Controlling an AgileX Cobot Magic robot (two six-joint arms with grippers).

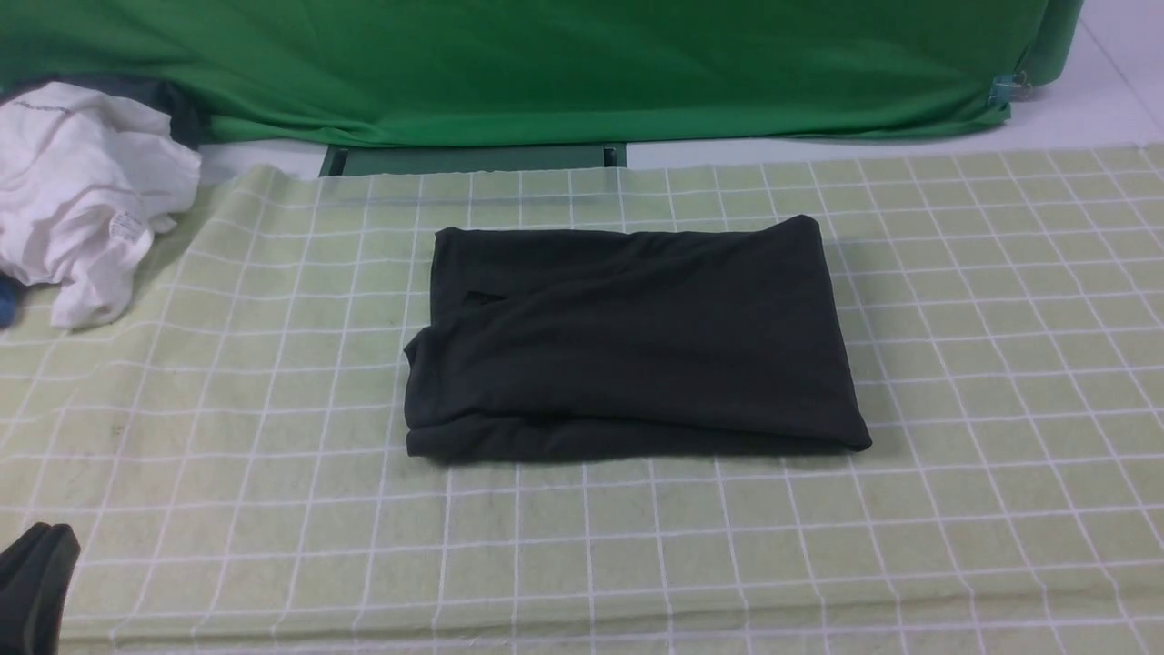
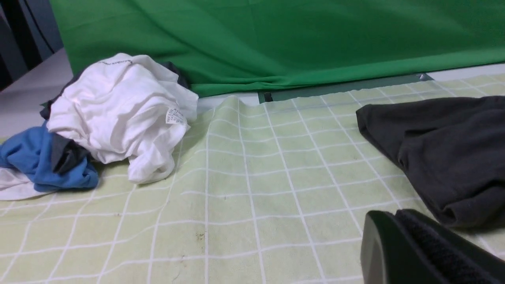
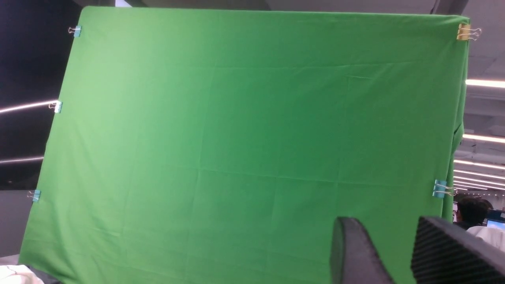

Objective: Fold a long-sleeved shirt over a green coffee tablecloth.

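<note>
Partly cropped: L claw (image 2: 392, 215) | R claw (image 3: 387, 221) blurry | shirt (image 1: 655, 341) underside hidden

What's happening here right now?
Neither robot arm is handling anything. The black shirt lies folded into a rough bundle on the pale green checked tablecloth. The left gripper is shut, away from the shirt; the right gripper is open and empty, facing the green backdrop.

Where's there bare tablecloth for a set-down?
Bare: right of the folded black shirt; between it and the white garment; nearside strip before the shirt. Crowded: far left, garments piled on the tablecloth.
</note>
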